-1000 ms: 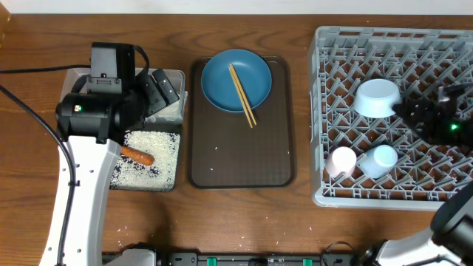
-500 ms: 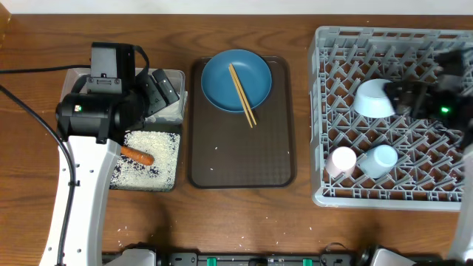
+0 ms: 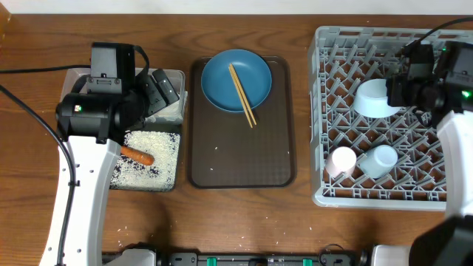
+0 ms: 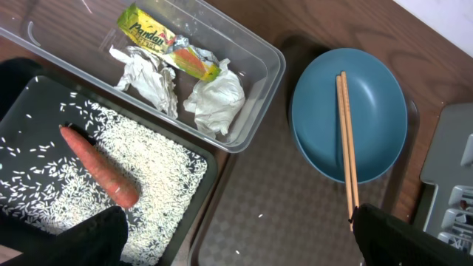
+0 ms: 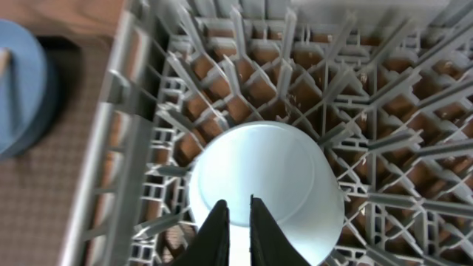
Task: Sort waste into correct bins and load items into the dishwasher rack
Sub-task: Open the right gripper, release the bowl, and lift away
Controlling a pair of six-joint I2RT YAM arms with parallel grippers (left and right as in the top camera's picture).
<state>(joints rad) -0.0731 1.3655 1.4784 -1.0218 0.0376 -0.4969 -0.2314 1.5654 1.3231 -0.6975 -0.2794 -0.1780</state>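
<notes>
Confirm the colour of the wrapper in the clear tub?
The wrapper is yellow-green with an orange-red patch and dark lettering. The left wrist view shows it best.

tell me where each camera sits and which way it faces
Overhead: fixed above the table, looking straight down on it and the rack; left arm and right arm show.
Left wrist: on the left arm, looking down at tub, black tray and plate; its spread fingers fill the bottom corners.
Right wrist: over the rack, looking down at the bowl; its fingers, close together, show at the bottom.
Shared: overhead and left wrist both show the plate with chopsticks.
</notes>
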